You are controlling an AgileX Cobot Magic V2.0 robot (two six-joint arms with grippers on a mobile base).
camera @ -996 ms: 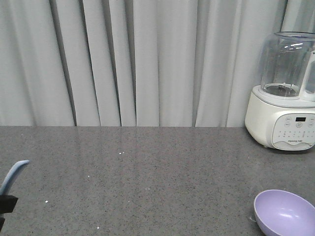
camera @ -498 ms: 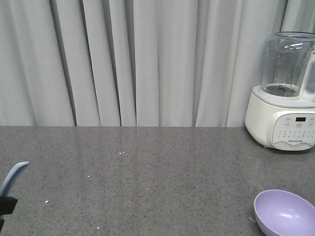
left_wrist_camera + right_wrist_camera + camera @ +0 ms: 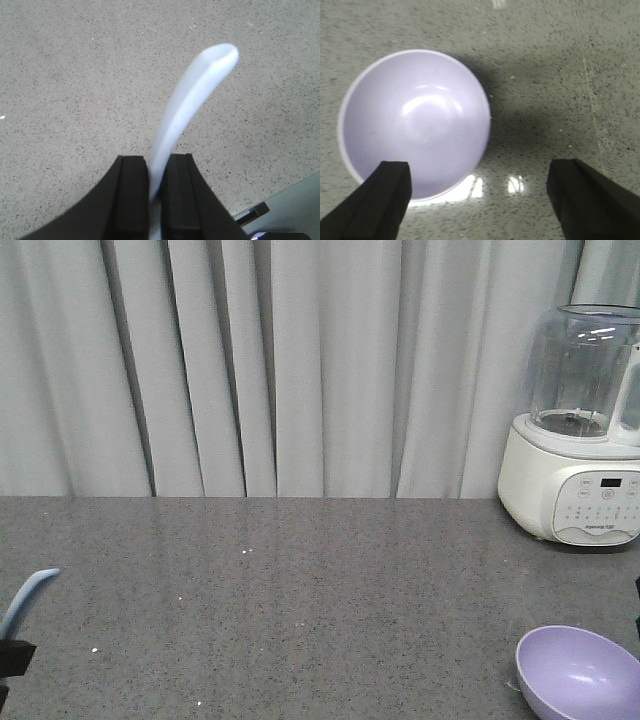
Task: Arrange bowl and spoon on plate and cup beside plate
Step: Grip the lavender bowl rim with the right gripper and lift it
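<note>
A pale pleated curtain [image 3: 300, 360] is hanging behind a wide grey speckled counter [image 3: 300, 580]. At the back right, a cream appliance [image 3: 575, 430] with a clear jug is standing; its panel is showing a small display and buttons, with writing beneath that is too small to read. The lavender bowl [image 3: 415, 122] is sitting on the counter at the front right, open side up. The right gripper [image 3: 480, 175] is hanging above it with jaws spread wide, one finger over the bowl's rim and the other over bare counter. The bowl is looking light, stiff and glossy, so probably slippery; pinching its rim, one finger inside and one outside, seems the surest hold. At the far left, the left gripper [image 3: 154, 161] is pinching the pale blue spoon [image 3: 192, 105] low on its curved handle, the handle tip pointing up and away and the scoop hidden. The spoon is likely light and rigid. The plate and cup are appearing in no view.
</note>
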